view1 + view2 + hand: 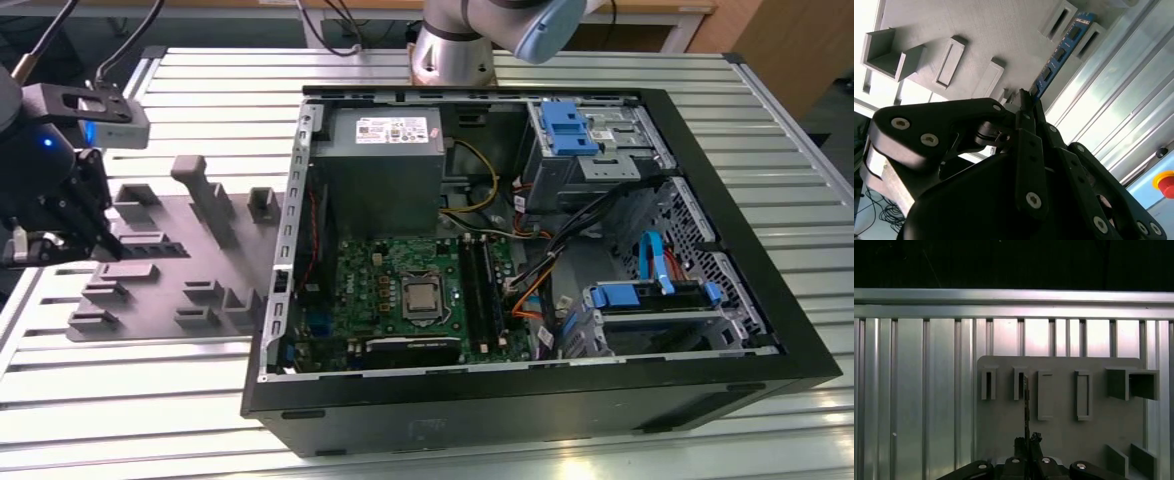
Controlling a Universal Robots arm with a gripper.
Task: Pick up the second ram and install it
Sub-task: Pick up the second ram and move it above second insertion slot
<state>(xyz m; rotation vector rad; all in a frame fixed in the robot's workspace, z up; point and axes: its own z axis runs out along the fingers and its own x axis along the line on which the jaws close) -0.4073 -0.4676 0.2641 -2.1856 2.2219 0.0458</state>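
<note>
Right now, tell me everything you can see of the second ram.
The ram is a thin, long, narrow board, blue in the second wrist view, with a row of small black chips on its face; edge-on in the first wrist view it is a dark sliver. The gripper is shut on one end; the rest juts straight out over the grey plate, far end beside slotted blocks. Whether it touches them I cannot tell.

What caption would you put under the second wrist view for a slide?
Black gripper clamps one end of the second ram at the grey fixture plate.
</note>
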